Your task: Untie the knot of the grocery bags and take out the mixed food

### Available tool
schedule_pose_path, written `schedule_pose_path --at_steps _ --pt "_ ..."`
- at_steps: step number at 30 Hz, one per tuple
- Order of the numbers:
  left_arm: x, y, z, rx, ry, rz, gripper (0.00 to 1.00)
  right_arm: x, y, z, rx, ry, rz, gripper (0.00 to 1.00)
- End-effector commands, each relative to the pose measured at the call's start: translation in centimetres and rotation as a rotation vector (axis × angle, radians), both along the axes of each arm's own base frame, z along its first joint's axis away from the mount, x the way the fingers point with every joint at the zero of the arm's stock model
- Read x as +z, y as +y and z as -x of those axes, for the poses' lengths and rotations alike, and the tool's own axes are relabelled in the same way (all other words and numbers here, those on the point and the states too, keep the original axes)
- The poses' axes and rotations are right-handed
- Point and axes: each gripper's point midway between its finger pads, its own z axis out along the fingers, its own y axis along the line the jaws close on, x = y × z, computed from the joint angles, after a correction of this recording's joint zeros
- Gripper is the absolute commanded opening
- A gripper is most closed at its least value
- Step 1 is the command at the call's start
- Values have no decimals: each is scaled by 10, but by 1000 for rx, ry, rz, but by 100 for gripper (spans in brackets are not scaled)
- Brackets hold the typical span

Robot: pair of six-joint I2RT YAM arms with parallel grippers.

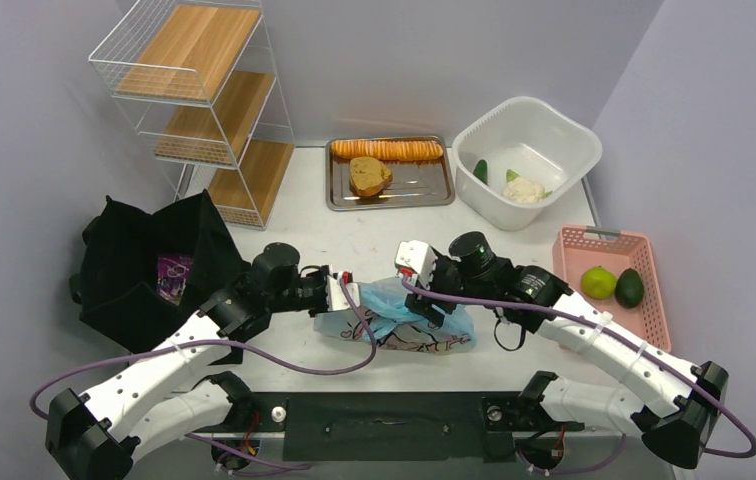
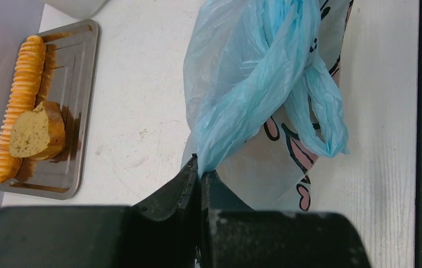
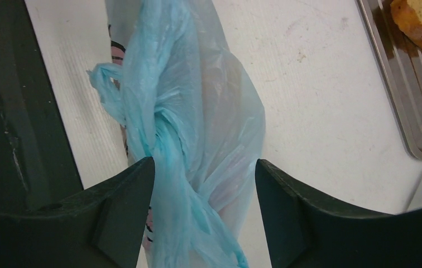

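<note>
Knot [image 3: 161,131] of pale blue bag [image 1: 394,325]: in front of steel tray [image 1: 429,185], apart from it. Film likely light, soft, slippery; take loose tail beside twist. Left gripper [image 2: 202,173] clamped on bag film; right gripper [image 3: 204,163] wide open astride knot, empty.

At bottom center, the left pincer [image 2: 200,172] pinches a twisted handle of the blue bag [image 2: 242,84]; a bread tray [image 2: 76,89] sits upper left.

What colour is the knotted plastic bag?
The bag is pale blue with pink print; left wrist view.
</note>
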Motion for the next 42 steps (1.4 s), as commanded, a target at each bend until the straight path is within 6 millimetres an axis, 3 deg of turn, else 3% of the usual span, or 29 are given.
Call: schedule_pose_path --at_steps 1,4,10,17,20,22,23,25,29,35,39,42 --pt "18 -5 -6 -6 -54 29 0 45 14 -5 -33 -58 -111 62" --pt "16 -6 -6 -11 -48 25 0 52 19 -1 -17 -29 -115 62" --pt "15 -6 -8 -16 -62 14 0 -7 -4 -2 -3 -58 105 49" --pt "12 -2 -7 -3 -61 7 0 -26 -13 2 8 -17 169 49" --pt "9 0 -6 4 -57 2 0 -31 -20 1 0 -8 192 35" --pt "7 2 -7 15 -57 -4 0 -29 -24 -1 -9 -3 199 23" --pt "5 4 -6 21 -55 -9 0 -27 -26 1 -7 7 199 10" --pt "5 5 -6 28 -55 -8 0 -23 -29 -3 -18 6 192 0" --pt "7 9 -10 69 -39 2 0 -4 -40 -18 -84 -33 153 0" --pt "11 25 -24 169 -8 40 0 32 -79 -54 -268 -145 128 0" --pt "12 40 -31 237 25 73 0 43 -109 -67 -363 -186 129 0" --pt "10 49 -31 265 39 88 0 40 -128 -69 -412 -182 142 0"
